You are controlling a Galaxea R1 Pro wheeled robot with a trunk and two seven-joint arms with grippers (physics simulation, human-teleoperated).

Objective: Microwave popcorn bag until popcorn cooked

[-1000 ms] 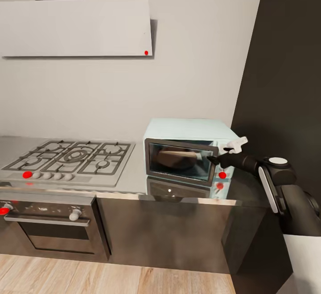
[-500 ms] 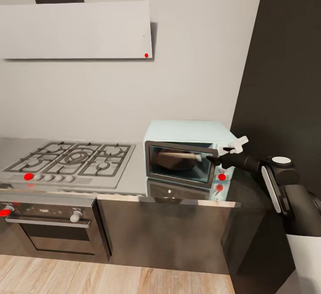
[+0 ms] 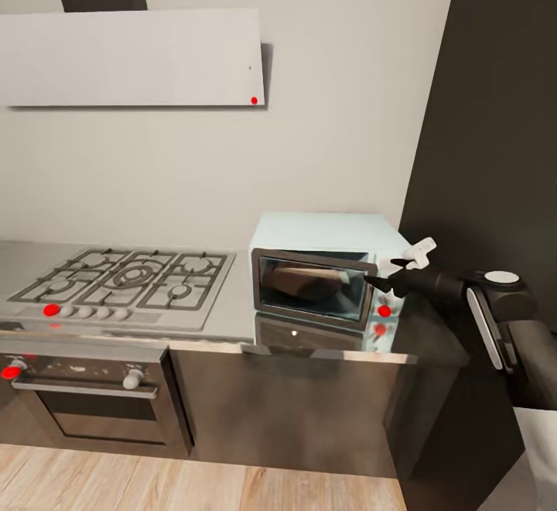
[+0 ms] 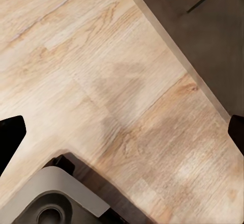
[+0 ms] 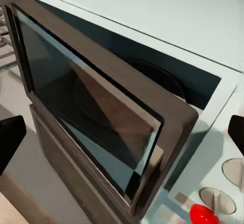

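The pale mint-blue microwave (image 3: 329,228) stands on the grey countertop (image 3: 232,306) against the wall. Its dark glass door (image 3: 309,286) is slightly ajar, swung out at the panel side. Through the glass I see the tan-brown popcorn bag (image 3: 303,279) inside. My right gripper (image 3: 383,272) is open at the door's free edge, in front of the white panel with its red dot (image 3: 384,310). In the right wrist view the door (image 5: 96,112) stands a little off the microwave body (image 5: 152,10), with brown bag (image 5: 114,107) behind the glass. My left gripper (image 4: 122,132) is open over the wood floor (image 4: 101,56).
A gas hob (image 3: 124,279) lies left of the microwave, with a black oven (image 3: 85,395) under it and a grey hood (image 3: 131,58) above. A tall dark cabinet (image 3: 495,108) rises right of the microwave. Dark cabinet fronts (image 3: 294,402) close off the counter's front.
The head view has tilted a little, so everything sits lower in the picture. My right arm has drawn slightly back to the right. The door remains ajar.
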